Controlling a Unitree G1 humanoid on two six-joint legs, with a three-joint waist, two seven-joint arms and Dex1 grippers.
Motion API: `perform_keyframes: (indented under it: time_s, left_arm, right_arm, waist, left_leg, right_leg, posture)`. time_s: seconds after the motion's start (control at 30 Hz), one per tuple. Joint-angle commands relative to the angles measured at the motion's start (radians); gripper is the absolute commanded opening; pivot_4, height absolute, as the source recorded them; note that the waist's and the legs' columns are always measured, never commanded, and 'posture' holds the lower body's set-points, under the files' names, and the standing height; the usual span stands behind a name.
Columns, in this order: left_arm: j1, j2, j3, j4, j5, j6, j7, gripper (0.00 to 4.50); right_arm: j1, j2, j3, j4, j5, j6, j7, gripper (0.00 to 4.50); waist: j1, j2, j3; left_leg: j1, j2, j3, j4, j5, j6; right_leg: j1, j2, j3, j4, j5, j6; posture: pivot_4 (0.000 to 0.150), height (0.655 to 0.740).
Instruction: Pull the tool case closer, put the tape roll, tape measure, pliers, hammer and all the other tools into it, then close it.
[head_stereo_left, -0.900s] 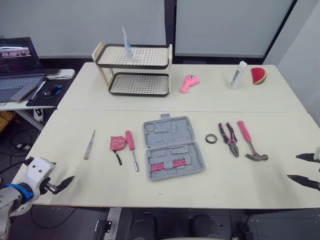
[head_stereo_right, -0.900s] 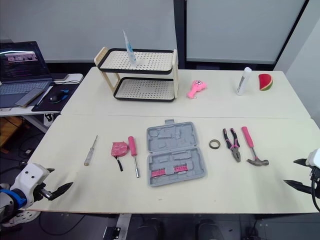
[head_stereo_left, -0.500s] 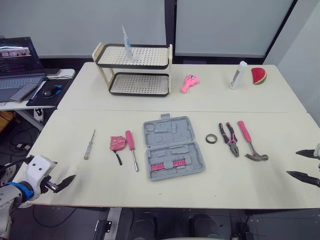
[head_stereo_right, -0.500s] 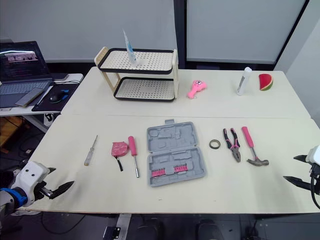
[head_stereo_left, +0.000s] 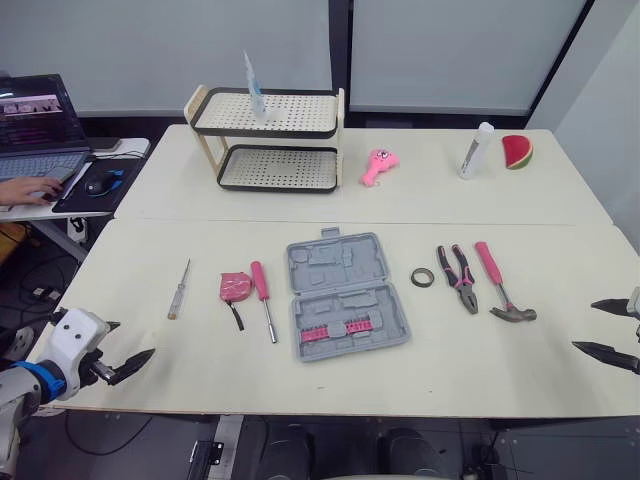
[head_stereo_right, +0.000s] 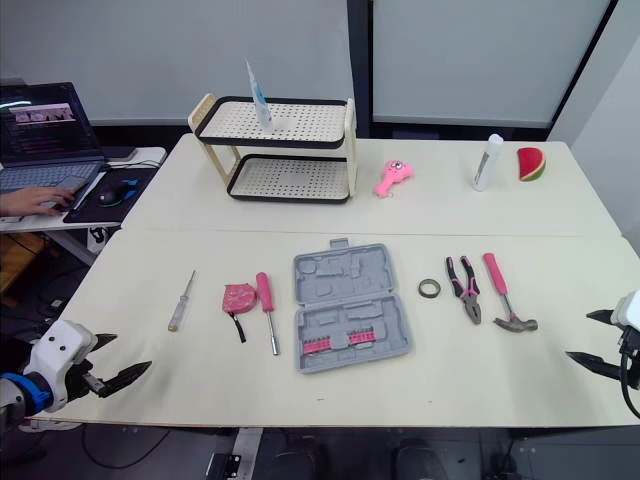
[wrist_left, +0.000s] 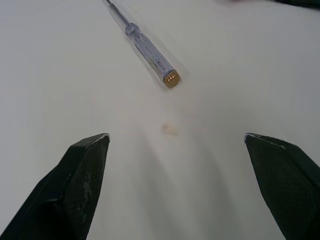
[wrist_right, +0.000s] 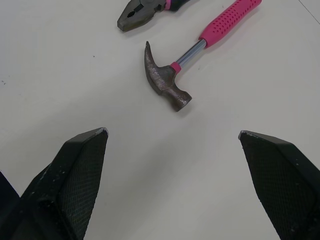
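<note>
The grey tool case (head_stereo_left: 345, 296) lies open mid-table, with pink bits in its near half. To its right lie the tape roll (head_stereo_left: 422, 277), pliers (head_stereo_left: 459, 277) and pink-handled hammer (head_stereo_left: 500, 283). On its left are a pink tape measure (head_stereo_left: 234, 288), a pink screwdriver (head_stereo_left: 264, 300) and a clear tester screwdriver (head_stereo_left: 179, 289). My left gripper (head_stereo_left: 130, 340) hovers open at the near left edge, short of the clear screwdriver (wrist_left: 147, 50). My right gripper (head_stereo_left: 586, 326) is open at the near right edge, a little short of the hammer (wrist_right: 167, 85).
A two-tier rack (head_stereo_left: 268, 140) stands at the back left, with a pink toy (head_stereo_left: 376, 166), a white tube (head_stereo_left: 476, 150) and a watermelon slice (head_stereo_left: 517, 152) along the back. A side table with a laptop (head_stereo_left: 35, 130) and a person's hand (head_stereo_left: 25, 188) is at far left.
My left gripper has barely moved. The right gripper has stayed almost still. A person's hand has appeared on the laptop's keyboard.
</note>
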Motion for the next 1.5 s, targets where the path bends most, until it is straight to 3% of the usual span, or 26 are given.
perform_keyframes:
  time_s: [0.03, 0.4, 0.67, 0.77, 0.87, 0.97, 1.3, 1.5]
  left_arm:
    - [0.010, 0.030, 0.038, -0.004, -0.022, -0.004, -0.011, 4.50]
    - [0.056, 0.019, 0.062, -0.017, -0.051, -0.028, -0.001, 4.50]
    - [0.081, -0.060, 0.053, -0.243, -0.125, 0.112, 0.046, 4.50]
    - [0.080, -0.076, 0.011, -0.353, -0.157, 0.179, 0.023, 4.50]
    - [0.045, -0.088, -0.037, -0.430, -0.177, 0.229, 0.010, 3.90]
    - [-0.026, -0.092, -0.114, -0.459, -0.167, 0.268, -0.002, 2.97]
    - [-0.251, -0.114, -0.318, -0.353, -0.056, 0.289, 0.000, 0.02]
    - [-0.386, -0.179, -0.432, -0.241, 0.026, 0.281, 0.021, 0.00]
  right_arm:
    - [-0.010, -0.001, -0.033, -0.016, 0.018, 0.021, -0.004, 4.46]
    - [-0.033, 0.001, -0.030, -0.006, 0.006, 0.014, -0.016, 4.46]
    - [-0.139, 0.029, 0.011, -0.074, 0.028, 0.141, -0.092, 4.46]
    - [-0.178, 0.036, 0.041, -0.137, 0.035, 0.168, -0.076, 3.44]
    - [-0.221, 0.047, 0.089, -0.206, 0.041, 0.190, -0.065, 2.63]
    - [-0.303, 0.075, 0.176, -0.257, 0.035, 0.237, -0.062, 2.05]
    - [-0.535, 0.216, 0.461, -0.290, -0.103, 0.359, -0.141, 0.82]
    - [-0.654, 0.369, 0.589, -0.208, -0.202, 0.384, -0.213, 0.14]
  waist:
    - [0.000, 0.000, 0.000]
    - [-0.001, 0.000, 0.000]
    - [0.001, 0.000, 0.000]
    - [0.001, 0.000, 0.000]
    - [0.001, 0.000, 0.000]
    - [0.001, 0.000, 0.000]
    - [0.000, 0.000, 0.000]
    - [0.001, 0.000, 0.000]
  left_leg:
    - [0.000, 0.000, 0.000, 0.000, 0.000, 0.000]
    - [0.000, 0.000, 0.000, 0.000, 0.000, 0.000]
    - [0.000, 0.000, -0.001, 0.000, 0.000, 0.000]
    - [-0.001, 0.000, -0.001, 0.001, 0.000, 0.000]
    - [-0.001, 0.000, -0.001, 0.001, 0.000, 0.000]
    - [-0.001, 0.000, -0.002, 0.002, 0.000, 0.000]
    - [-0.004, -0.001, -0.002, 0.002, 0.000, 0.000]
    - [-0.008, -0.002, -0.002, 0.005, 0.000, 0.000]
  right_leg:
    - [0.000, 0.000, 0.000, 0.000, 0.000, 0.000]
    - [0.000, 0.000, 0.000, 0.000, 0.000, 0.000]
    - [0.000, 0.000, 0.001, 0.000, 0.000, 0.000]
    - [0.000, 0.000, 0.001, 0.000, 0.000, 0.000]
    - [0.000, 0.000, 0.001, 0.000, 0.000, 0.000]
    - [0.000, 0.000, 0.001, 0.001, 0.000, 0.000]
    - [-0.003, 0.001, -0.001, 0.001, 0.000, 0.000]
    - [-0.008, 0.002, -0.002, 0.006, 0.000, 0.000]
  posture:
    - [0.150, 0.7290]
    - [0.150, 0.7290]
    - [0.150, 0.7290]
    - [0.150, 0.7290]
    - [0.150, 0.7290]
    - [0.150, 0.7290]
    - [0.150, 0.7290]
    - [0.150, 0.7290]
